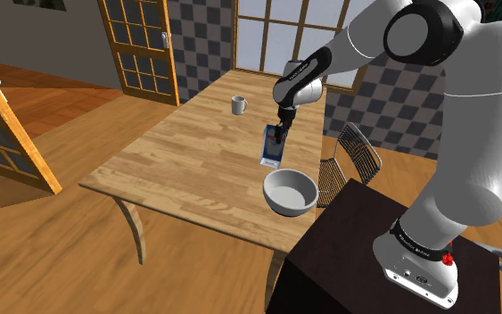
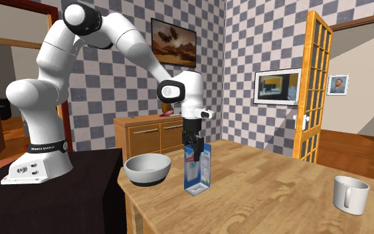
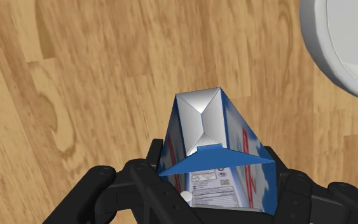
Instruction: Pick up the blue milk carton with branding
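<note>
The blue and white milk carton (image 1: 271, 149) with red lettering stands slightly tilted near the wooden table's (image 1: 177, 152) edge on the stand's side. My black gripper (image 1: 281, 133) comes down on its top from above. In the second exterior view the gripper (image 2: 194, 147) clasps the carton's (image 2: 196, 173) gabled top, and I cannot tell if its base touches the table (image 2: 278, 193). In the wrist view the carton (image 3: 212, 143) sits between the fingers of the gripper (image 3: 212, 162), which press on both its sides.
A grey bowl (image 1: 290, 192) (image 2: 147, 169) (image 3: 346, 44) sits close beside the carton, toward the stand. A white mug (image 1: 238, 105) (image 2: 350, 194) stands farther along the table. A wire chair (image 1: 351, 161) is tucked by the table edge.
</note>
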Controlling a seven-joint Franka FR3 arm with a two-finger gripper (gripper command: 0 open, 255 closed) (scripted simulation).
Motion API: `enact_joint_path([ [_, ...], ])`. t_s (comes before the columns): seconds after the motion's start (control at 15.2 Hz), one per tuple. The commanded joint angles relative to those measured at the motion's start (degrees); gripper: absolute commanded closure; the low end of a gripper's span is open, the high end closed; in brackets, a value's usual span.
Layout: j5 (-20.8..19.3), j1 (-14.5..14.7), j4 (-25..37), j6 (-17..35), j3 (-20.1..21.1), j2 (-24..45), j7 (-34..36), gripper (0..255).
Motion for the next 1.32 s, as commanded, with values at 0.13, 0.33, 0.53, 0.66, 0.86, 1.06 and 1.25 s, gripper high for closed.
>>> enact_joint_path([
  [0.13, 0.0, 0.0, -0.08, 0.06, -0.01, 0.04, 0.02, 255],
  [0.33, -0.65, 0.3, 0.01, -1.71, -0.41, -1.68, 0.44, 255],
  [0.53, -1.29, 0.57, 0.22, -3.51, -0.78, -3.32, 0.86, 255],
  [0.66, -1.71, 0.73, 0.42, -4.74, -1.0, -4.38, 1.14, 255],
  [0.86, -2.32, 0.95, 0.82, -6.61, -1.3, -5.91, 1.54, 255],
  [1.06, -2.91, 1.14, 1.33, -8.52, -1.55, -7.36, 1.92, 255],
  [1.25, -3.12, 1.2, 1.56, -9.26, -1.64, -7.9, 2.06, 255],
])
